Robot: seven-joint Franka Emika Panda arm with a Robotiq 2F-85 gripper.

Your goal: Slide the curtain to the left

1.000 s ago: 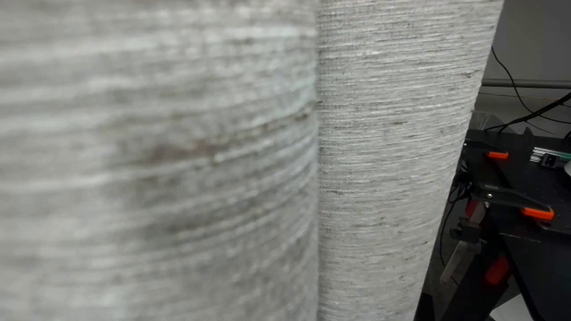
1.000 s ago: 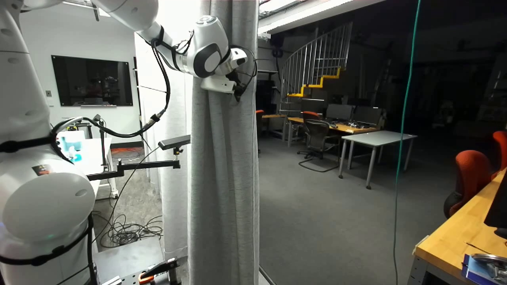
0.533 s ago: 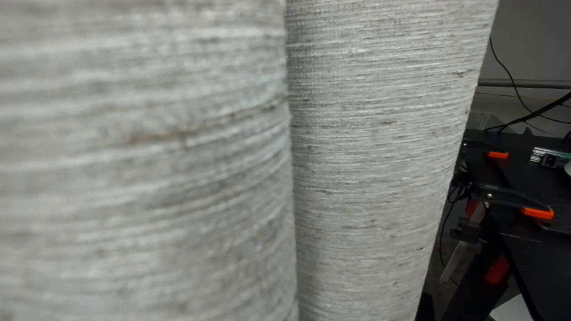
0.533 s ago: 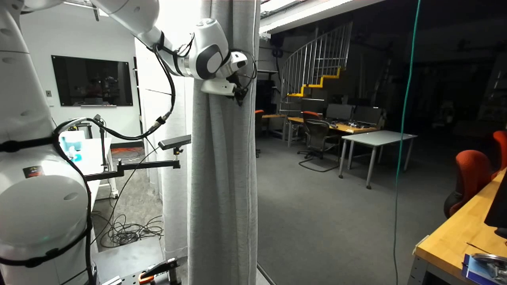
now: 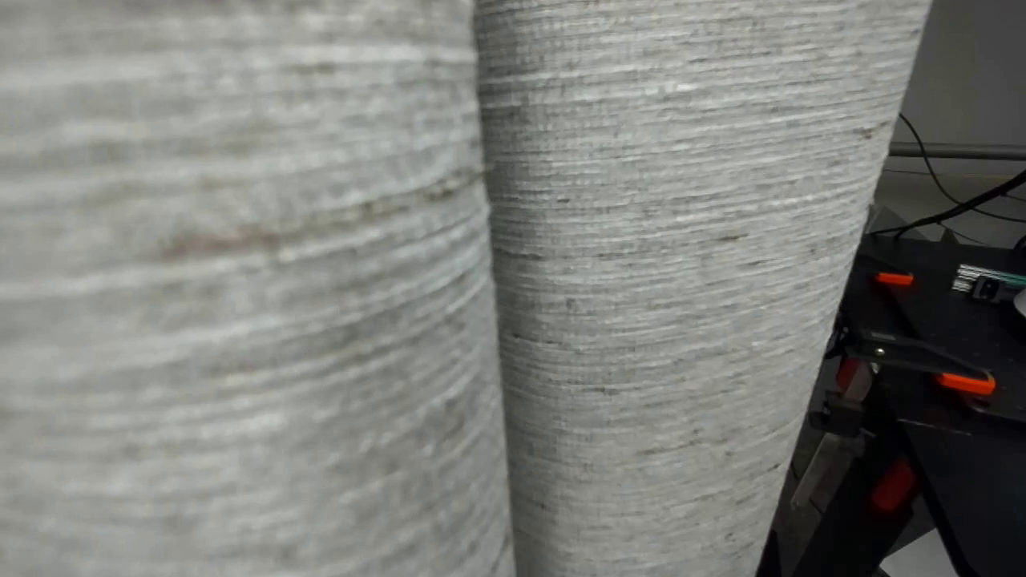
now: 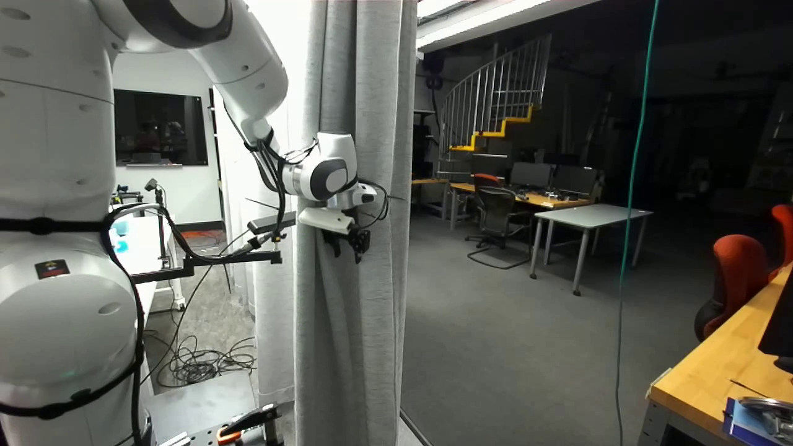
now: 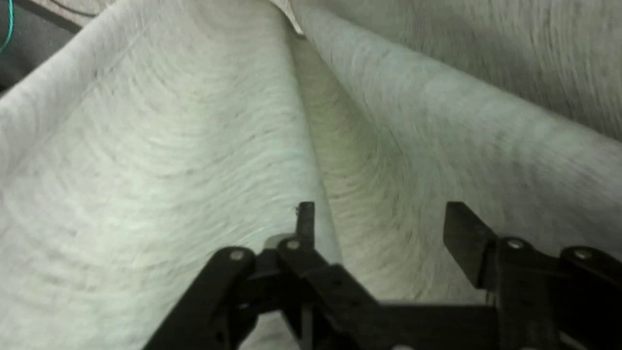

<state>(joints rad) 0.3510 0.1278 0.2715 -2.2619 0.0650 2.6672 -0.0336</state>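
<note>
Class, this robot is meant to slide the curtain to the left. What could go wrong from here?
The end effector stands open before folds of the curtain in the wrist view; closing might pinch too little and slip.

Black cables cross the mounted camera in an exterior view; they might snag on it, though depth there is unclear.

The curtain fills most of an exterior view, so sliding it could perhaps hide the rest.

In an exterior view: robot arm (image 6: 248,80) left of curtain (image 6: 378,322); fingers (image 6: 358,250) in front of it. Right of curtain: office chair (image 6: 497,205), spiral staircase (image 6: 489,134) farther back, cable (image 6: 621,279) hanging right of both. In an exterior view: curtain spans left and centre; tabletop (image 5: 954,320) at right, clamps (image 5: 922,353) on its edge. Wrist view: curtain crease (image 7: 381,214) shows between fingers.
</note>
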